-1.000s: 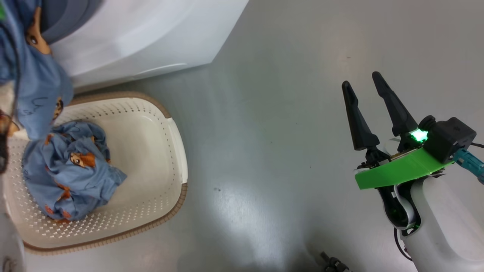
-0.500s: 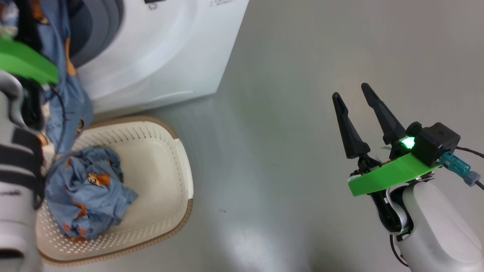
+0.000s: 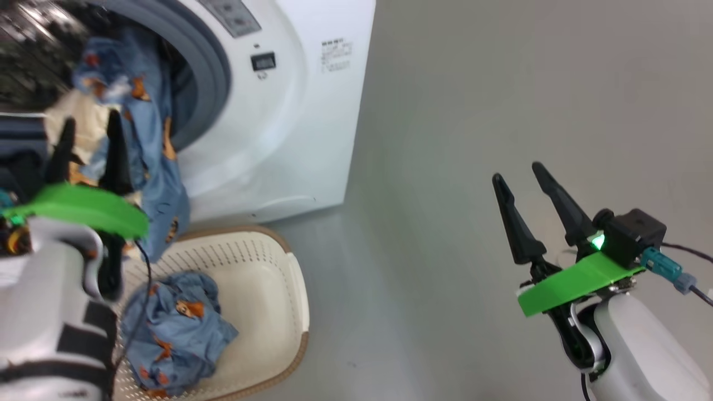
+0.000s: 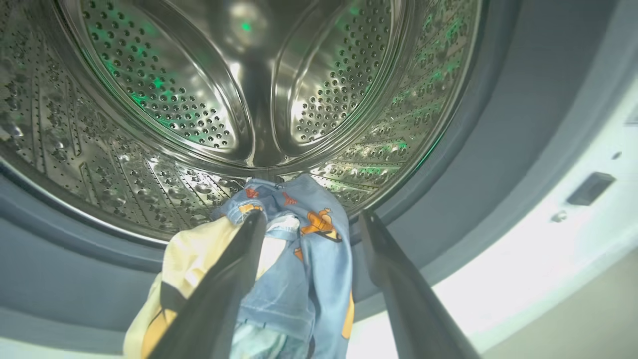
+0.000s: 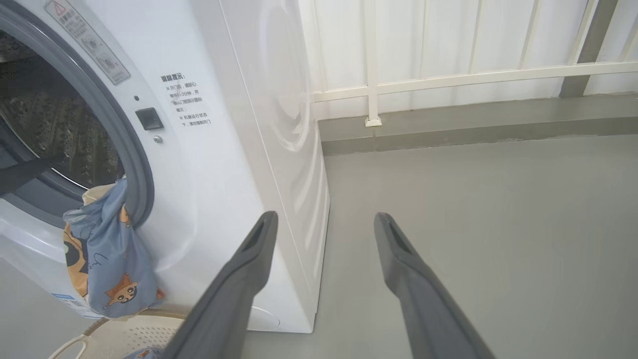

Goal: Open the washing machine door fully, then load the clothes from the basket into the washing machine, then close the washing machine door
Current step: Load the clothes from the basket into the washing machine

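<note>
The white washing machine [image 3: 289, 111] stands with its grey-ringed opening bare and its steel drum [image 4: 199, 99] in plain sight; the washing machine door is out of view. A light blue piece of the clothes [image 3: 150, 156] [image 4: 309, 269] [image 5: 107, 259] is draped over the opening's lower lip, one end inside and the rest hanging down the front. My left gripper [image 3: 89, 150] [image 4: 311, 219] is at the lip, open, with this cloth lying between its fingers and against the left one. A second crumpled piece [image 3: 178, 334] lies in the cream basket [image 3: 278, 289] [image 5: 134, 331] on the floor below. My right gripper [image 3: 529, 189] [image 5: 324, 219] hovers open and empty.
Grey floor [image 3: 445, 167] stretches to the right of the machine and under my right arm. A white railing [image 5: 448, 80] on a low kerb runs behind the machine. The basket sits close against the machine's front.
The head view has swung upward, bringing the machine's opening into it. My left gripper has risen from above the basket to the opening's lip. The right gripper has risen too.
</note>
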